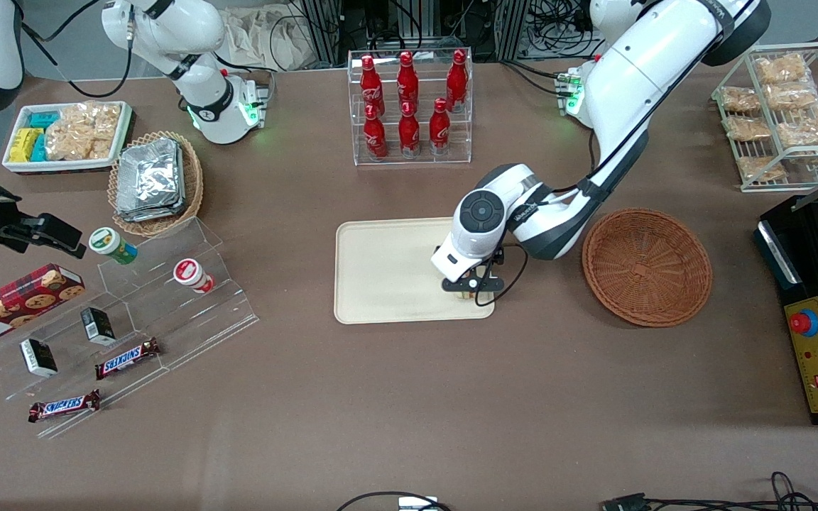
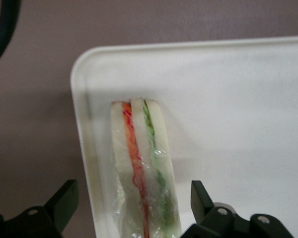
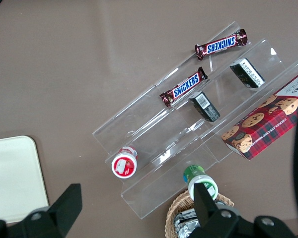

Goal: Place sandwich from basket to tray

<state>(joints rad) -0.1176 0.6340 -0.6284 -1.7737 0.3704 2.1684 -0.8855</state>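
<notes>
The sandwich (image 2: 144, 168), a wrapped wedge of pale bread with red and green filling, lies on the cream tray (image 2: 228, 99) close to its corner. My left gripper (image 2: 133, 193) is open, one finger on either side of the sandwich with a gap on each side. In the front view the gripper (image 1: 471, 287) hangs low over the tray (image 1: 380, 270), at the corner nearest the brown wicker basket (image 1: 647, 266), and hides most of the sandwich. Nothing lies in the basket, which stands beside the tray toward the working arm's end of the table.
A clear rack of red cola bottles (image 1: 409, 106) stands farther from the front camera than the tray. A clear stepped stand with snacks (image 1: 132, 312) and a lighter basket of foil packets (image 1: 155, 183) lie toward the parked arm's end. A black control box (image 1: 817, 305) sits beside the brown basket.
</notes>
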